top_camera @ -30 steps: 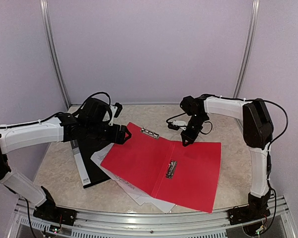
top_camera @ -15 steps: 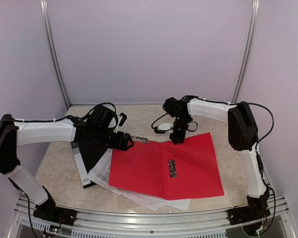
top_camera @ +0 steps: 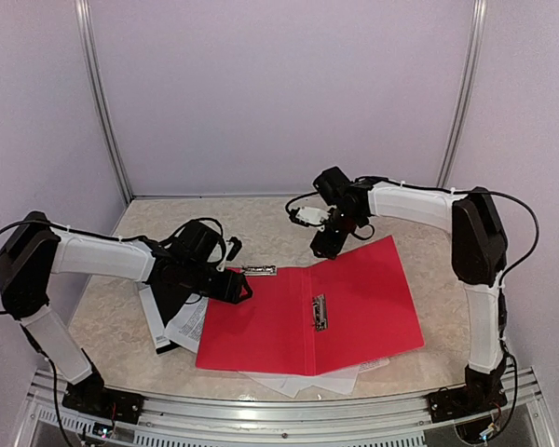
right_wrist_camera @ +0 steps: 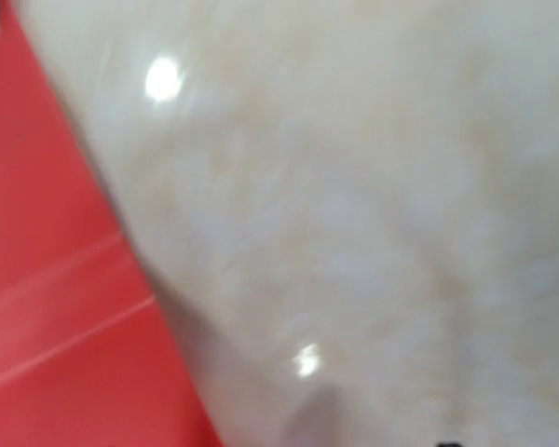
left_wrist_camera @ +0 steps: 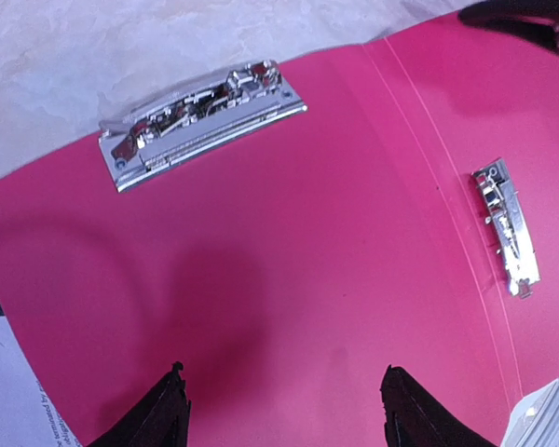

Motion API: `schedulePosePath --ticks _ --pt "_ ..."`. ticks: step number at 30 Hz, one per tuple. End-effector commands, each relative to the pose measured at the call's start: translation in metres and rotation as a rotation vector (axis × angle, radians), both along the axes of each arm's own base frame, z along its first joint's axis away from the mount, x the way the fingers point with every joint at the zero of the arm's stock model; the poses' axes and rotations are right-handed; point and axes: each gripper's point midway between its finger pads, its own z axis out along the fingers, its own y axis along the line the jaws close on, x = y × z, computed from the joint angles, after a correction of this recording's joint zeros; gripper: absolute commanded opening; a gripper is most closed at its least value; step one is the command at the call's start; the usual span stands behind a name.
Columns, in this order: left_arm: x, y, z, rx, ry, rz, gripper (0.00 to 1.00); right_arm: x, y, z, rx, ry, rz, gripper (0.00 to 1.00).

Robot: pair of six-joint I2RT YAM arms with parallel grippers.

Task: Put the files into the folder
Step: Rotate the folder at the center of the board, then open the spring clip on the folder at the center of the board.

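Bench [top_camera: 102, 321] carries the open red folder [top_camera: 354, 298], and the files [top_camera: 184, 328] lie mostly under it, showing only at its left and near edges. I fear that any pull on the folder will crumple or scatter them. My left gripper [left_wrist_camera: 284, 410] stands open above the left cover. The right gripper [top_camera: 322, 247], at the far edge, is open too.

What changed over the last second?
The red folder swung counter-clockwise in the top view, its right half going farther away, and now lies less skewed. The right gripper moved left and sits just off the folder's far edge. The left gripper, open, followed the folder's left corner nearer. Papers still lie under the folder; black booklet unmoved.
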Motion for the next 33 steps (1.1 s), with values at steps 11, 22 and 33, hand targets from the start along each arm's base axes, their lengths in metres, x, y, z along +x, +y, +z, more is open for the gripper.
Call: schedulePosePath --ticks 11,22,33 --pt "-0.032 -0.028 0.000 0.003 -0.082 -0.069 0.67 -0.094 0.025 0.063 0.601 0.175 -0.320 0.53" --pt "-0.081 -0.109 0.033 -0.146 -0.137 -0.426 0.62 -0.162 -0.020 0.014 0.519 0.200 -0.458 0.42" --pt "-0.094 -0.173 0.027 -0.120 -0.147 -0.649 0.43 -0.163 -0.055 -0.020 0.486 0.218 -0.578 0.27"
